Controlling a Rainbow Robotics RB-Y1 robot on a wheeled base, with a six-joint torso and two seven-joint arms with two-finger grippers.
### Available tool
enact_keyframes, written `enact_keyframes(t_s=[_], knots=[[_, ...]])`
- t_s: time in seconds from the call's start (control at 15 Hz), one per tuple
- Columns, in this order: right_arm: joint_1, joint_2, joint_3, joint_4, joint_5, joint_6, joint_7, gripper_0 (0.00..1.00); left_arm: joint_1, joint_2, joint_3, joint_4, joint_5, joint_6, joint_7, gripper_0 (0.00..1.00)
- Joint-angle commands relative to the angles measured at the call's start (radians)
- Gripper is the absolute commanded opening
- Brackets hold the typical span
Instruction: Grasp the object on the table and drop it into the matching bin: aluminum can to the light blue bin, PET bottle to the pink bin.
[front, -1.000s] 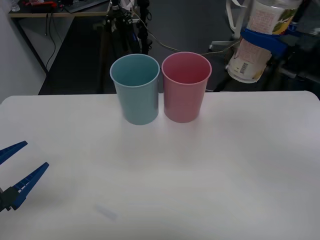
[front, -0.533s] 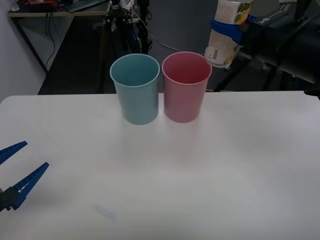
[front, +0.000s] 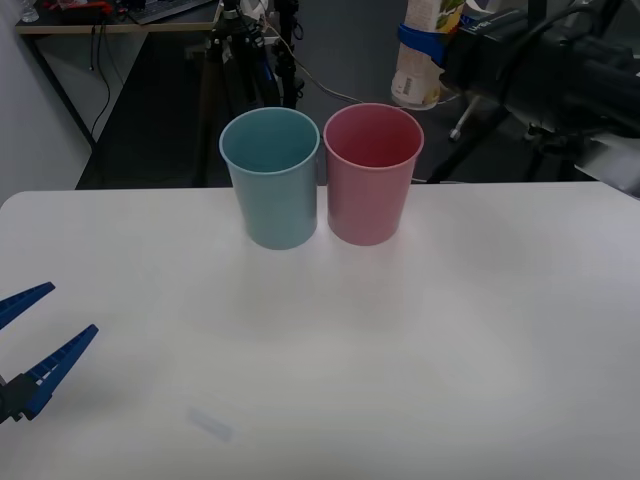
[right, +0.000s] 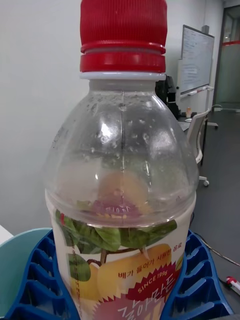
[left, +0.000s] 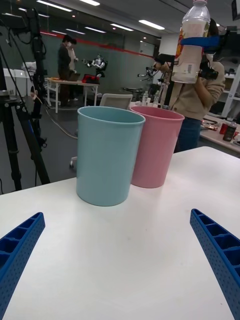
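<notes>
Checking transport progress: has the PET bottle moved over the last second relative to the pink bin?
Yes. The PET bottle, held in the right gripper, has travelled leftward and now hangs just above the pink bin's right rim.

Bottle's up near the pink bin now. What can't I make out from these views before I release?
- Front view: the PET bottle top is cut off by the upper edge.
- Right wrist view: the bottle's base and the pink bin mouth below are hidden by the bottle body and right gripper.
- Left gripper idle, open.
</notes>
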Motion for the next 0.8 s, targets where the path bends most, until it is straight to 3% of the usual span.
enact_keyframes(t_s=[0.07,0.53,0.8], knots=[[-0.023,0.052,0.0,0.082,0.029,-0.001,0.0,0.0,0.0,0.0,0.0,0.0,0.0,0.0,0.0,1.0],[-0.055,0.182,0.0,0.22,0.106,-0.001,-0.003,0.0,0.0,0.0,0.0,0.0,0.0,0.0,0.0,1.0],[-0.06,0.22,0.0,0.232,0.14,0.001,-0.004,0.0,0.0,0.0,0.0,0.0,0.0,0.0,0.0,1.0]])
